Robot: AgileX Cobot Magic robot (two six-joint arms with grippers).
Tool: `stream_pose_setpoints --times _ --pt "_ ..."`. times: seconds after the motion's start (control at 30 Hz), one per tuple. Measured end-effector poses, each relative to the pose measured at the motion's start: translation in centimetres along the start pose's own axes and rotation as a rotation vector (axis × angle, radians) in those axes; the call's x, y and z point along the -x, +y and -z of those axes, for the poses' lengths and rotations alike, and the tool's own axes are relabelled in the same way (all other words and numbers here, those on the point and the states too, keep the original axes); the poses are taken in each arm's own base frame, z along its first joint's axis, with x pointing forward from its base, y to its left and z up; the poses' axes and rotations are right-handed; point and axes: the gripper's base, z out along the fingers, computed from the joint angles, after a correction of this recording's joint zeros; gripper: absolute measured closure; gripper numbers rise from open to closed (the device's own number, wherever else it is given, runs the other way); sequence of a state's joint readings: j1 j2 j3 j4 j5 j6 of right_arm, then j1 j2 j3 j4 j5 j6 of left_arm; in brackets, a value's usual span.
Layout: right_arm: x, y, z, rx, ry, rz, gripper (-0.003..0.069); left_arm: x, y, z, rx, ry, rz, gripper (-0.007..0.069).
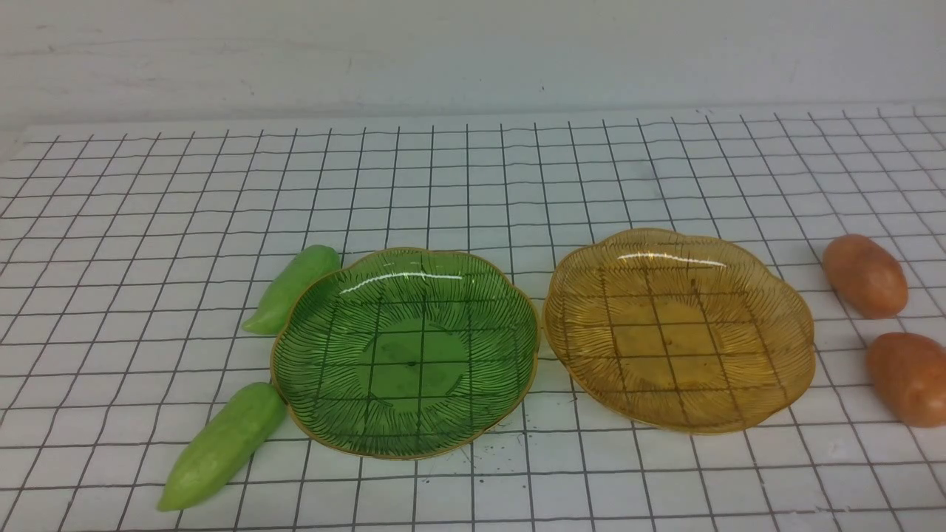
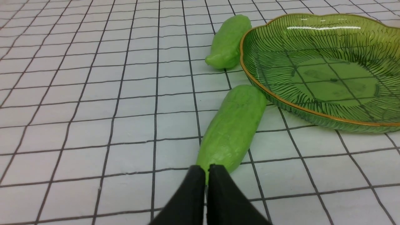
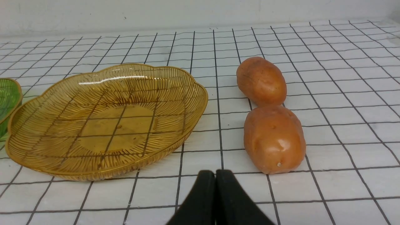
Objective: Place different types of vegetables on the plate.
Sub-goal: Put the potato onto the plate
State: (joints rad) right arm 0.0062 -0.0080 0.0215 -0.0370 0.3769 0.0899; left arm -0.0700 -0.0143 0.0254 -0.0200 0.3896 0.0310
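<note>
Two cucumbers (image 1: 292,290) (image 1: 222,445): long axes diagonal, near-left to far-right | left pincer (image 2: 206,175), right pincer (image 3: 215,178): clenched, empty

There are two smooth, light-green, tapered cucumber-like pieces, the far cucumber piece (image 1: 292,290) and the near cucumber piece (image 1: 222,445). There are two plump orange-brown potato-like ovals, the far potato oval (image 1: 865,275) and the near potato oval (image 1: 910,378). There are two ribbed, scalloped glass plates, one green plate (image 1: 405,355) and one amber plate (image 1: 680,332).

1. A lab-style test bench: white tabletop (image 1: 473,185) ruled with a black grid.
2. Plain white wall (image 1: 473,52) at twelve o'clock.
3. Glossy model vegetables (image 1: 865,275) lie at three and nine o'clock.
</note>
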Motion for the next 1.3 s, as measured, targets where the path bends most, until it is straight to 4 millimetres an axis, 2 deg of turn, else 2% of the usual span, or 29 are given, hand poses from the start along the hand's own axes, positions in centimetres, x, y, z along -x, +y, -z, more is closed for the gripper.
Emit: stream_pose_setpoints --times 0.27,0.33,0.37,0.4,0.43,0.5,0.57,0.6,0.7,0.83,0.97,1.03,1.07,1.1,1.2,1.23,1.3 --pt "0.0 0.0 0.0 0.0 0.0 0.0 0.0674 0.0 0.0 0.0 0.0 0.0 0.0 0.0628" --pt "0.0 0.0 0.0 0.0 0.0 -0.004 0.0674 0.0 -0.1 0.0 -0.006 0.0 0.03 0.0628" --pt "0.0 0.0 0.0 0.005 0.001 -0.036 0.0674 0.0 -0.2 0.0 -0.027 0.0 0.115 0.0628" --pt "0.0 0.2 0.0 0.025 0.0 -0.157 0.0674 0.0 -0.5 0.0 -0.052 0.001 0.229 0.0628" --pt "0.0 0.3 0.0 0.029 -0.001 -0.18 0.0674 0.1 -0.6 0.0 -0.064 0.002 0.279 0.0628" --pt "0.1 0.7 0.0 0.083 -0.003 -0.504 0.0674 0.3 -1.2 0.1 -0.141 0.013 0.593 0.0628" --pt "0.1 1.0 0.0 0.117 0.006 -0.71 0.0674 0.5 -1.7 0.2 -0.197 0.025 0.793 0.0628" --pt "0.3 1.2 0.0 0.143 0.013 -0.849 0.0674 0.7 -2.0 0.3 -0.244 0.036 0.957 0.0628" --pt "0.4 1.4 0.1 0.176 0.018 -1.003 0.0674 1.0 -2.3 0.4 -0.29 0.033 1.08 0.0628" --pt "0.8 1.4 0.1 0.196 -0.017 -1.094 0.0674 1.5 -2.3 0.4 -0.322 0.002 1.161 0.0628" --pt "2.6 1.3 0.6 0.213 -0.102 -0.97 0.0674 3.1 -2.4 1.1 -0.38 -0.044 1.184 0.0628" --pt "6.3 1.3 2.2 0.229 -0.235 -0.719 0.0674 7.2 -2.5 3.5 -0.463 -0.191 1.055 0.0628" --pt "6.5 1.3 2.2 0.228 -0.237 -0.695 0.0674 7.2 -2.5 3.5 -0.461 -0.191 1.042 0.0628" --pt "8.5 1.5 2.9 0.225 -0.25 -0.557 0.0674 9.4 -2.6 4.8 -0.489 -0.244 0.943 0.063" --pt "10.7 2.0 2.4 0.212 -0.1 -0.375 0.0674 11.8 -3.4 5.0 -0.505 -0.168 0.759 0.0632" --pt "11.1 2.1 1.8 0.2 -0.006 -0.318 0.0674 12.2 -3.6 4.6 -0.503 -0.11 0.706 0.0632" --pt "11.6 2.0 0.0 0.14 0.234 -0.216 0.0674 12.6 -4.2 2.4 -0.484 0.141 0.59 0.0632"
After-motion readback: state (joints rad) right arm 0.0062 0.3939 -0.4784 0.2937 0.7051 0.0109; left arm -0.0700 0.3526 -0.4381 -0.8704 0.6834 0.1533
